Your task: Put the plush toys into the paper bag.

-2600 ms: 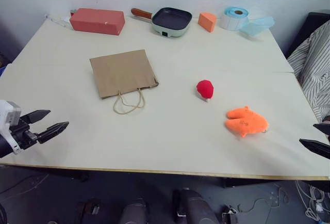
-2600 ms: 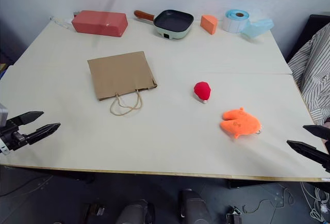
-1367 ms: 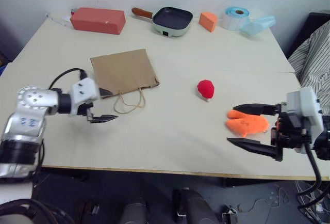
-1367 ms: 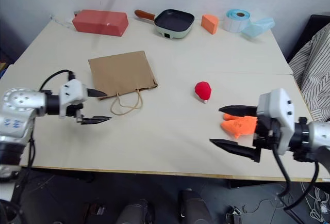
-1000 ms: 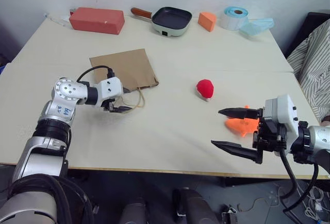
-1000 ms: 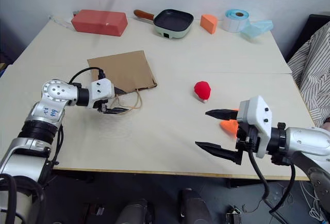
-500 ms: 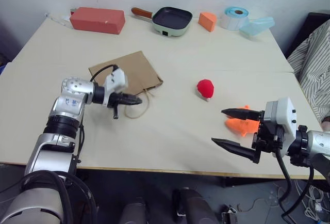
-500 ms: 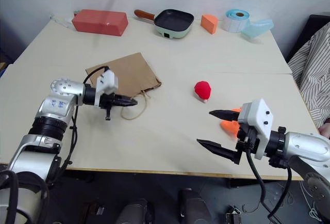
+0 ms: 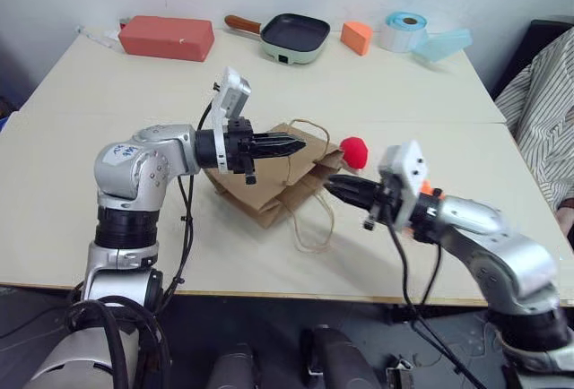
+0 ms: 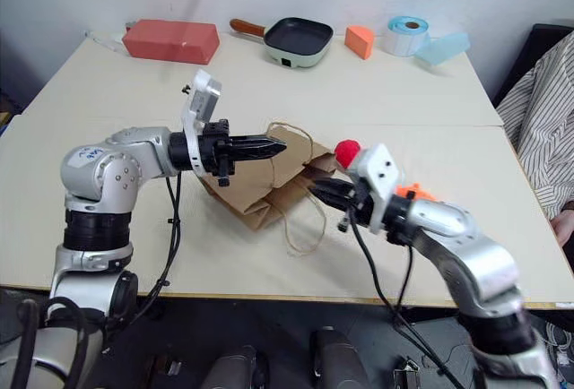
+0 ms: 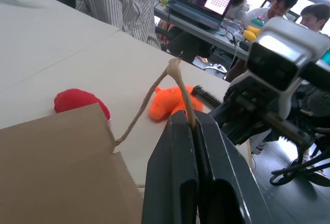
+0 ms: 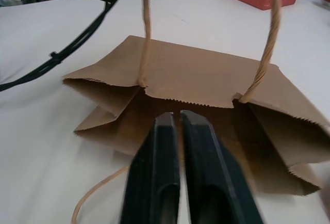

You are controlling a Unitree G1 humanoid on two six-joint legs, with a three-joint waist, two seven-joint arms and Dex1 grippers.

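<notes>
Now your left tool (image 9: 291, 145) is pressed together on one cord handle (image 11: 172, 72) of the paper bag (image 9: 269, 183), lifting the bag's upper side so its mouth gapes above the counter (image 9: 81, 138). Your right tool (image 9: 336, 185) is pressed together at the bag's mouth. Just behind it lie the red plush toy (image 9: 355, 151) and the orange plush toy (image 11: 170, 100).
</notes>
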